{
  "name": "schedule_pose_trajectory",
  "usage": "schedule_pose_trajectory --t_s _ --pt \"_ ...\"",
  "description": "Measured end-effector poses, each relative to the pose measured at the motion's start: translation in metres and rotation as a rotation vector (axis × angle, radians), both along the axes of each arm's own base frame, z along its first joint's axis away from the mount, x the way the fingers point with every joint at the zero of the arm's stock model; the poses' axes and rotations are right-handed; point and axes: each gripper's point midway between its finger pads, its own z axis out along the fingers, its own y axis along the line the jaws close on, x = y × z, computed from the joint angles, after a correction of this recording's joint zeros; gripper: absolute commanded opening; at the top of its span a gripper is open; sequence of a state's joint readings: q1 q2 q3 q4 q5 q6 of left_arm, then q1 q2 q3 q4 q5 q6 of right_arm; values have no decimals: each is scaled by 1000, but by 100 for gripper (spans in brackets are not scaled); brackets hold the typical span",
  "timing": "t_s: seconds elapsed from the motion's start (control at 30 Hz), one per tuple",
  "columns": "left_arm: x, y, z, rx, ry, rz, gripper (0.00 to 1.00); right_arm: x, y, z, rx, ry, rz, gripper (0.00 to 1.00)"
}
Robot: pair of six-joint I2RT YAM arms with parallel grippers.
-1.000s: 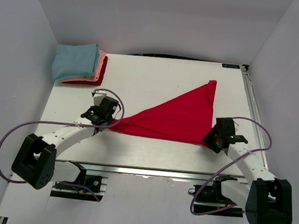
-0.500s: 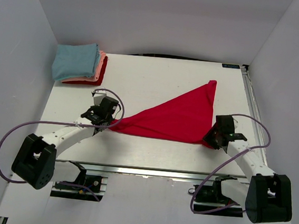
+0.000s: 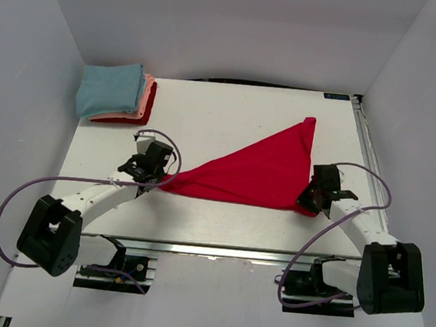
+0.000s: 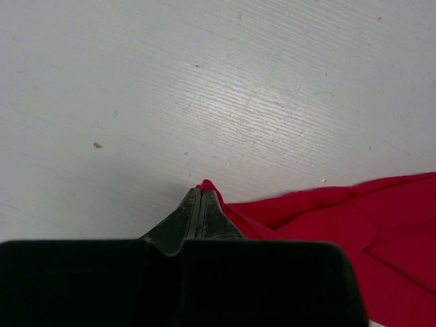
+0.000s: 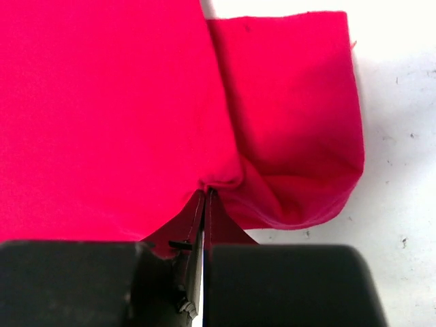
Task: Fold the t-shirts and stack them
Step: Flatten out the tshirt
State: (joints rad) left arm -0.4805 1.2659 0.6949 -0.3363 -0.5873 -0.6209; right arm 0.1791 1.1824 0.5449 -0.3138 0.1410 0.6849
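three shirts look finished: a folded pile sits at the far left corner of the table. it has a light blue piece on top, a salmon-pink one under it and a dark red one at the bottom, the lower two showing only their edges.

the fourth, the bright red shirt, is the one being worked on. it lies across the middle and right of the table as a long flat triangle. one tip points toward the far right corner, and the long side runs parallel to the near edge.

the left gripper has its fingers pressed together on the very left tip of the cloth, a little above the table. the right gripper is pinched tight on a gathered bit of fabric at the shirt's near right corner, and a rounded flap of cloth, maybe a sleeve, sticks out just past it. the cloth between the two looks drawn fairly taut.

from where i stand, this shirt is only part of the way there — it is no neat rectangle yet, so it needs more folds before it matches the others. after that it has to be carried to the far left corner and laid on the pile. i see no other loose shirt, so this may well be the last one.
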Motion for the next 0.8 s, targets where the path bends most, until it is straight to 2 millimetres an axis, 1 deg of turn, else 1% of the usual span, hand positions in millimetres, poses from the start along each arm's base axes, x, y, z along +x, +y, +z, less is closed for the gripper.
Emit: schedule_pose_trajectory --t_s 0.1,0.17,0.2,0.23,0.27,0.33,0.4,0.43,0.47,0.5,0.53,0.57,0.63,0.7,0.8 --pt "-1 3 0 11 3 7 0 4 1 7 1 -7 5 0" --pt "-3 8 1 38 13 19 0 11 2 23 0 -37 12 0" --pt "-4 11 5 58 17 27 0 16 2 37 -3 -64 16 0" --pt "-1 14 13 77 10 36 0 24 2 57 -6 -101 20 0" --pt "3 16 25 92 -3 46 0 34 2 81 -10 -152 27 0" --pt "18 14 62 101 -70 61 0 59 4 147 -14 -293 42 0" --pt "38 11 114 87 -177 84 0 81 5 222 -23 -467 56 0" --pt "45 11 139 83 -222 92 0 85 4 257 -28 -540 58 0" --pt "54 10 180 67 -303 107 0 87 2 285 -36 -599 59 0" --pt "56 10 194 60 -333 115 0 88 1 312 -44 -659 59 0" --pt "58 12 219 56 -376 128 0 86 -2 333 -54 -701 59 0" --pt "59 14 241 49 -415 138 0 84 -4 349 -65 -732 59 0" --pt "59 19 279 41 -481 158 0 80 -7 367 -84 -767 61 0" --pt "56 24 308 40 -530 178 0 76 -11 371 -106 -770 59 0" --pt "49 32 337 50 -573 196 0 68 -18 376 -142 -760 50 0"
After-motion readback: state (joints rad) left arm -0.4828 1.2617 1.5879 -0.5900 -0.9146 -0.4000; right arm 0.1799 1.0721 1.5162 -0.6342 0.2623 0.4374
